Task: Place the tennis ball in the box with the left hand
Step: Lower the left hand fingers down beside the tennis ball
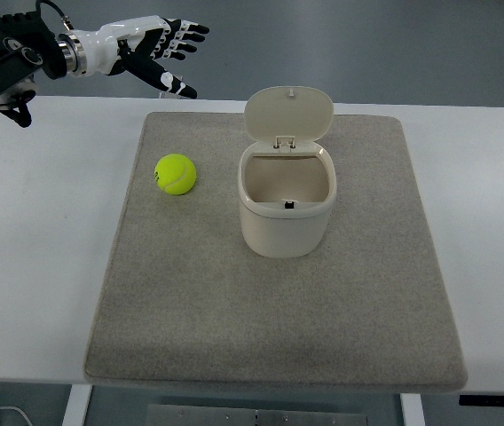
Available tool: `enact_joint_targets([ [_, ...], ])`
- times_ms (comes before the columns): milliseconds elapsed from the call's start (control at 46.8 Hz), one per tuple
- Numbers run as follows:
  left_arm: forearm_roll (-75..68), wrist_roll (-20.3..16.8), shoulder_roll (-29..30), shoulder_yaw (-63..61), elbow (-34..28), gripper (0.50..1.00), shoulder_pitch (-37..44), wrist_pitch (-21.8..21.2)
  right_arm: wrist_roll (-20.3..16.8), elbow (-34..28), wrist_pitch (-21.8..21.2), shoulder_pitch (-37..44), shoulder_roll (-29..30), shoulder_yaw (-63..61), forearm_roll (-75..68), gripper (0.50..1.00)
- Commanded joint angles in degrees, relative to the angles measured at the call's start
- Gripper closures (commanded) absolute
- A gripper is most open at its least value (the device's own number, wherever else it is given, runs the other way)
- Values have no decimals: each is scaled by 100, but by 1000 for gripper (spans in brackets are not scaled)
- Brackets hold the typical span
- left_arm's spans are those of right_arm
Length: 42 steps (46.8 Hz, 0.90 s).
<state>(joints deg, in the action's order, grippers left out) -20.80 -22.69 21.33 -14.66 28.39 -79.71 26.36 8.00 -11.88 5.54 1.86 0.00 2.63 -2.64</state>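
Observation:
A yellow-green tennis ball lies on the grey mat, left of a cream box. The box stands upright with its hinged lid flipped open toward the far side, and its inside looks empty. My left hand hovers at the top left, above the table's far edge, well beyond the ball. Its white and black fingers are spread and hold nothing. The right arm does not show.
The mat covers the middle of a white table. Bare table surface runs along the left and right of the mat. Grey floor lies past the far edge.

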Motion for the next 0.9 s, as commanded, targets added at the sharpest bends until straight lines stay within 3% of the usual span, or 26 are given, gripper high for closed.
enact_joint_targets([
  [0,6,-16,-85,-431,167,510,34,-34,0,1,0,-10,0,0,0,562],
  [491,-970,-95,-182,-986,299,510,351,-447,0,-8,0,-10,0,0,0,562],
  [876,-1417,-95,274,-995,1380,510,219,-886,0,1,0,-1,0,0,0,562],
])
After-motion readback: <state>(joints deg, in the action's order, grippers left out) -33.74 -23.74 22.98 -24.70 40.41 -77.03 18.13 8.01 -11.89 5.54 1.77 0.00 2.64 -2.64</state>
